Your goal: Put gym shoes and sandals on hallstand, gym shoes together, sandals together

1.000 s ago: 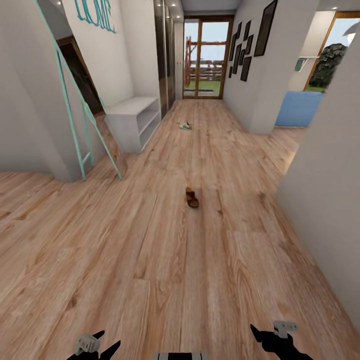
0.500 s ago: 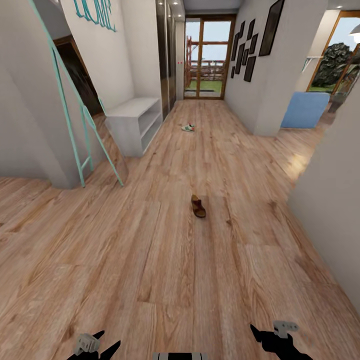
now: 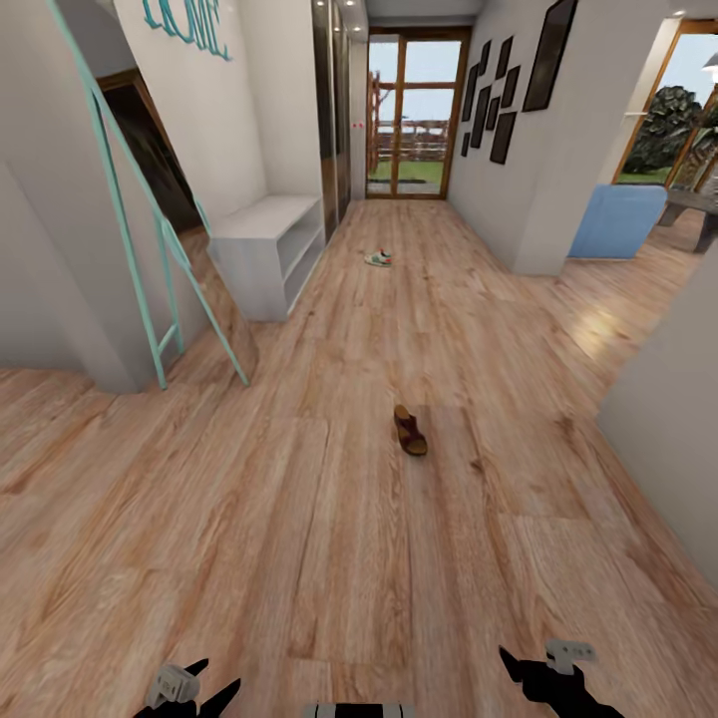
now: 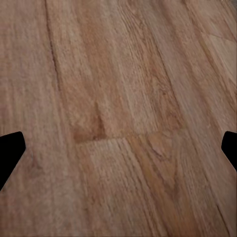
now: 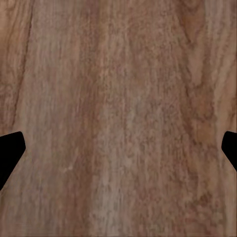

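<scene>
One dark brown sandal (image 3: 410,430) lies alone on the corridor floor (image 3: 299,538), in the middle of the head view and well ahead of both grippers. Far down the corridor lies a cream gym shoe (image 3: 378,258) with green and red marks, too small to tell more. The hallstand is in view against the left wall. My left gripper (image 3: 212,680) and right gripper (image 3: 543,670) hang low at the near edge, both open with nothing between the fingers. The left wrist view has the left gripper (image 4: 118,148) above bare planks. The right gripper (image 5: 118,150) likewise hovers over bare planks.
The hallstand, a plain white low two-shelf unit (image 3: 261,242), stands against the left wall. Nearer, a teal-framed leaning mirror (image 3: 165,259) rests against a wall corner. A white wall corner (image 3: 668,439) juts in at the right. A glass door (image 3: 416,112) ends the corridor.
The whole head view has shifted: the camera has advanced down the corridor, so the sandal sits lower and nearer. Both grippers hold the same pose.
</scene>
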